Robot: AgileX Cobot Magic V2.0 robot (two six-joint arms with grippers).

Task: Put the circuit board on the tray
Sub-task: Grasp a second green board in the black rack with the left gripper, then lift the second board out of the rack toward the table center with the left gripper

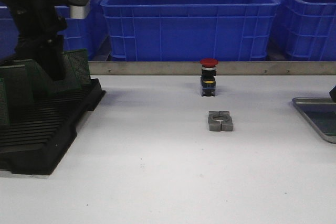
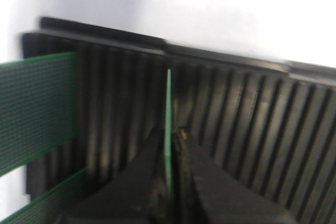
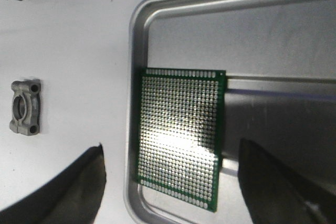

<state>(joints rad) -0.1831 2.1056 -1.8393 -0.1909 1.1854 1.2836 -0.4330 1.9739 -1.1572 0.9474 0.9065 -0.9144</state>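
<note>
The circuit board (image 2: 168, 129) I was after stood edge-on in the black slotted rack (image 2: 236, 114), and my left tool (image 2: 169, 145) was pinched on its thin green edge, one finger pressed to each face. Other green boards (image 2: 37, 103) stood in slots near it. My right tool (image 3: 168, 182) hung spread wide over the metal tray (image 3: 137, 51), holding nothing; one perfboard (image 3: 181, 135) already lay flat in the tray, against its rim near a corner. In the front view the tray (image 1: 307, 109) sat at the far right of the white surface (image 1: 157, 171), well apart from the rack (image 1: 47, 129), with a red-capped push button (image 1: 209, 77) and a small grey metal clamp block (image 1: 220, 120) between them.

The risks, as I judged them: my grip was narrow and near one edge, so the board could pivot or slip on the lift. A pull that was not straight along the slot could bind it, drag the rack, or knock a neighbour. The carry crossed the button and the clamp block, so a low path could clip them. A careless set-down could land on the board already there.
</note>
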